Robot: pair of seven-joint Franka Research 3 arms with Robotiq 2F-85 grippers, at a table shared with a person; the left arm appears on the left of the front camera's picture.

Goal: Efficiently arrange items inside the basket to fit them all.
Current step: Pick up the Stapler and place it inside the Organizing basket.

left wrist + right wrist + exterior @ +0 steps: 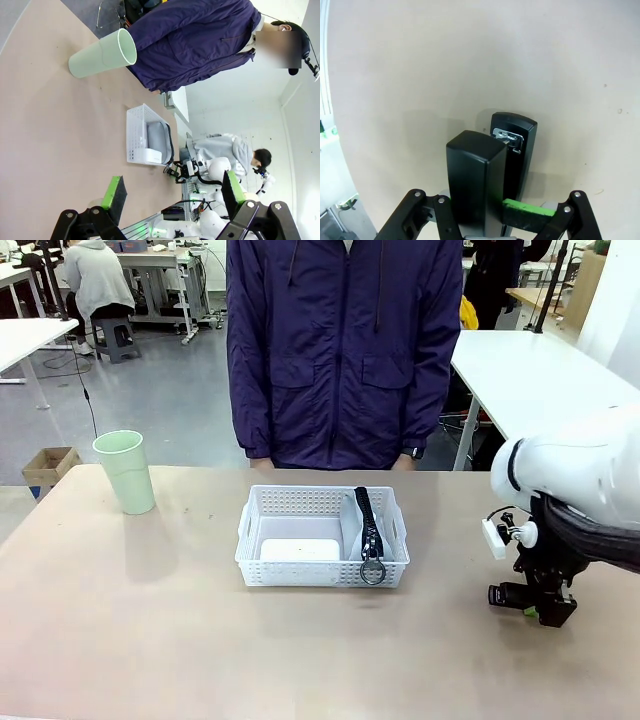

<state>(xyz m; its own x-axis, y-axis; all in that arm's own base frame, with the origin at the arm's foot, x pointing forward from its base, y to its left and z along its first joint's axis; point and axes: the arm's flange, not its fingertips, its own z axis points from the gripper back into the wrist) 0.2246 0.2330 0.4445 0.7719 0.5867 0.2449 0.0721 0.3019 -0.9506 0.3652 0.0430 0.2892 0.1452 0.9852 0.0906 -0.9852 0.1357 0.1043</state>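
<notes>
At the table's right side, my right gripper [535, 608] is shut on the black stapler [506, 594], low over the tabletop. The right wrist view shows the stapler [512, 150] clamped between the jaws of that gripper [490, 212], with a green pad [527, 207] pressed on its side. The white basket [250, 550] stands mid-table. It holds the white flat box [299, 550] on the left and the grey pouch [370, 525] on edge on the right. The pale green cup [125, 472] stands upright at far left. My left gripper [172, 187] hangs open and empty, high above the table.
A person in a purple jacket [345, 350] stands at the far edge, behind the basket. From the left wrist view I see the cup [100, 56], the basket [136, 135] and the pouch [159, 137]. Bare tabletop lies in front of the basket.
</notes>
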